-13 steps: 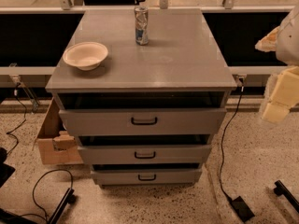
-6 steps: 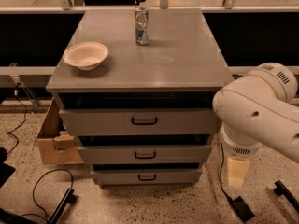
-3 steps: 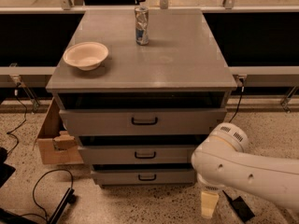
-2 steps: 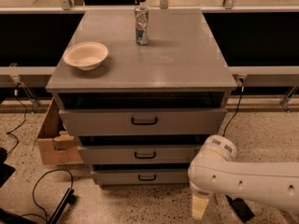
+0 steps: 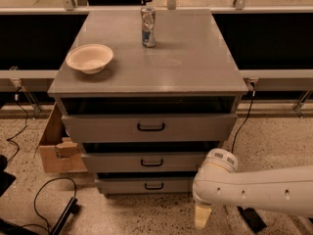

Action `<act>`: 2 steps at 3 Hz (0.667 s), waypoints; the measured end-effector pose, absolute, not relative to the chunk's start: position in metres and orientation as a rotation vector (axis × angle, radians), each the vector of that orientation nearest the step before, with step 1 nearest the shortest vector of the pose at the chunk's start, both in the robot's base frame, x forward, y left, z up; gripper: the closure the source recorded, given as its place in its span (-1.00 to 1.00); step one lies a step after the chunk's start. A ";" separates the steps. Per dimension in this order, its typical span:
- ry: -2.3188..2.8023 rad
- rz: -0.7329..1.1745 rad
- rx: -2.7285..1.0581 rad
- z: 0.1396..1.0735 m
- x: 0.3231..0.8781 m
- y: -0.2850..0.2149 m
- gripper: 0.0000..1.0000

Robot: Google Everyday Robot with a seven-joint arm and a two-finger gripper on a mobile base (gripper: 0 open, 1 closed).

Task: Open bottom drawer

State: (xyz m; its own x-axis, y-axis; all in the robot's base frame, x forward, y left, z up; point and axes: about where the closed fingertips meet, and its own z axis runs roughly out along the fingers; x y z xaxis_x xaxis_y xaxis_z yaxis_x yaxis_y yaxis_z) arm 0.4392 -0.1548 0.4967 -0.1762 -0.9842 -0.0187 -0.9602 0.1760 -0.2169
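Lowered and swung leftward, the pincer (image 5: 203, 216) is now held at five o'clock, just beside the shut bottom drawer (image 5: 122, 185), seemingly to be levelled with its loop handle (image 5: 154, 185). Its grip state cannot be told. Farther off, a bowl (image 5: 90, 58) and a can (image 5: 148, 27) are carried on the worktop (image 5: 186, 67).

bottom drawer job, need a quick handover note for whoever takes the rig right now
Tool: low near the floor, off the right end of the bottom drawer, touching nothing. The arm reaches in from the right.
Bottom drawer: looks closed, and its black handle at centre front is free.
Done: nothing on the drawer yet.
Left: bring the tool left to the handle, grip it, pull the drawer out.
The bowl and can sit on the cabinet top, out of the way.
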 end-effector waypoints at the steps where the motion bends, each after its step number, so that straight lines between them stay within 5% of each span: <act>1: 2.281 -0.251 -1.919 0.499 0.437 -0.155 -1.00; 2: 2.253 -0.231 -1.974 0.469 0.434 -0.138 -1.00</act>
State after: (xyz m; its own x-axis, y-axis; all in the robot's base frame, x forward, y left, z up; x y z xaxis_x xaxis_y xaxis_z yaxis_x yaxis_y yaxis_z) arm 0.4336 -0.1375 0.4690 -0.1316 -0.9913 -0.0020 -0.9703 0.1292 -0.2047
